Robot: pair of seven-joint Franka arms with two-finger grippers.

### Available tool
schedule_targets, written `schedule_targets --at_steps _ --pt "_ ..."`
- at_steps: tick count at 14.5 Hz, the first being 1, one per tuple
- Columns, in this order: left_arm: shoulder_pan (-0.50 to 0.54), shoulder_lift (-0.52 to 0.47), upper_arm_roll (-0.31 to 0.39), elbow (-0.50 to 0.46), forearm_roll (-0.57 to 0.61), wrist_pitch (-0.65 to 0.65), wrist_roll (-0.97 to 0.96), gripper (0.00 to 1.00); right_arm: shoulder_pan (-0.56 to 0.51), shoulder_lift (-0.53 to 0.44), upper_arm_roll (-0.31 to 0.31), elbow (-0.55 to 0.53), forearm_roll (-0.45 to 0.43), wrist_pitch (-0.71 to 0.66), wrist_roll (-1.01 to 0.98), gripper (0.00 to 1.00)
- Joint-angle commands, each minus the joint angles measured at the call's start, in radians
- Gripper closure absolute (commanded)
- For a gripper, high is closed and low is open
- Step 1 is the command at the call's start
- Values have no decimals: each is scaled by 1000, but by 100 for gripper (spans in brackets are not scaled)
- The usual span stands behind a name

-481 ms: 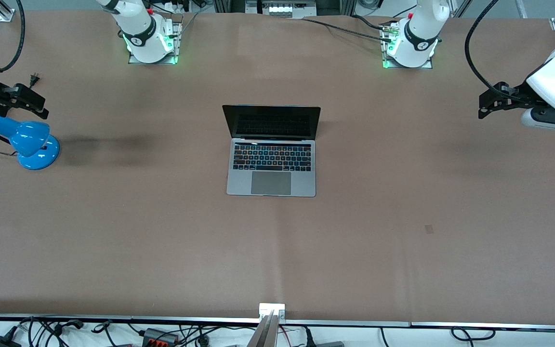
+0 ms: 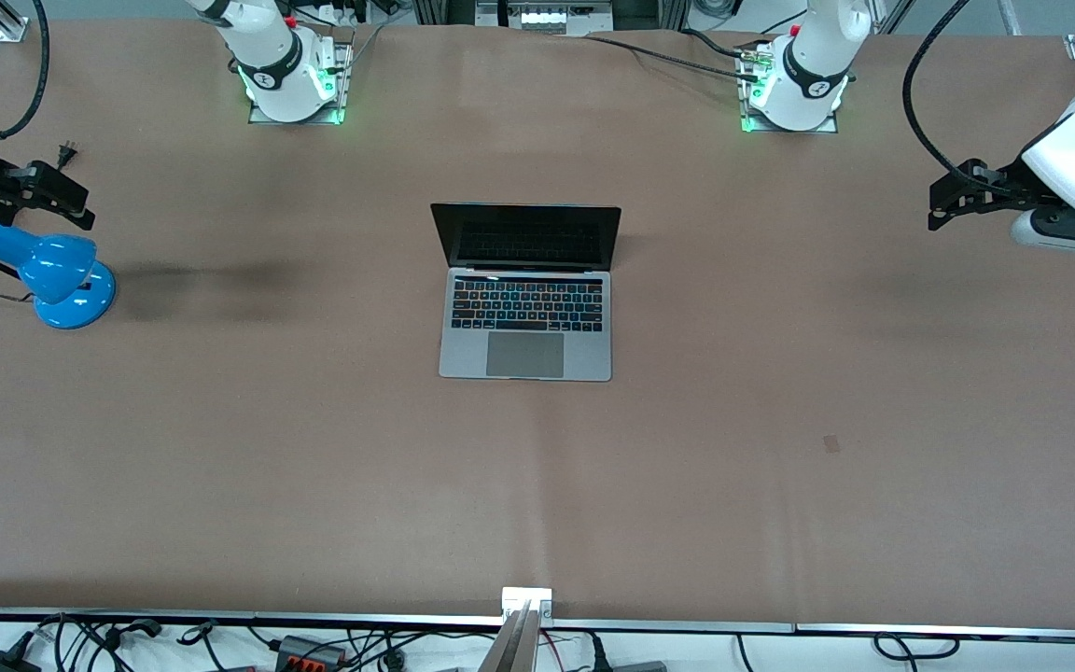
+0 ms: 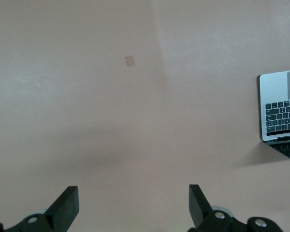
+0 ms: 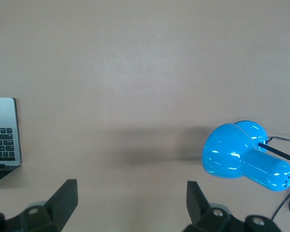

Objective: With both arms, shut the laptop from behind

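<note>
Little has moved since the earlier frame. The laptop (image 2: 526, 291), rigid but fragile, is best pushed at the base's edge. Both the left gripper (image 2: 937, 207) and right gripper (image 2: 80, 207) hang with jaws spread wide.

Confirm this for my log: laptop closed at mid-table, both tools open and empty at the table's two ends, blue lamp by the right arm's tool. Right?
Not quite: the laptop is open, its screen upright, as the front view shows. The left tool and right tool are open and empty at the table's ends, the blue lamp by the right one.
</note>
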Motion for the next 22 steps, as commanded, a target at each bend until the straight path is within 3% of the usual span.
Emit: schedule_targets --at_steps 1,5,8,10,18,22 --pt "2 3 4 23 -9 -20 3 0 3 -11 1 -23 2 3 -10 22" --pt "2 4 -1 23 -12 -14 5 0 31 9 2 -23 5 6 3 59" --pt "2 4 -2 24 -14 -12 5 0 33 10 2 -23 5 3 3 75" --pt "2 7 1 23 -20 -12 2 0 36 19 2 -22 6 1 3 97" --pt "2 33 7 21 -12 -147 2 0 143 58 4 -25 8 -33 6 100" --pt "1 104 10 25 -14 -147 31 0 174 75 2 -43 104 -74 18 100"
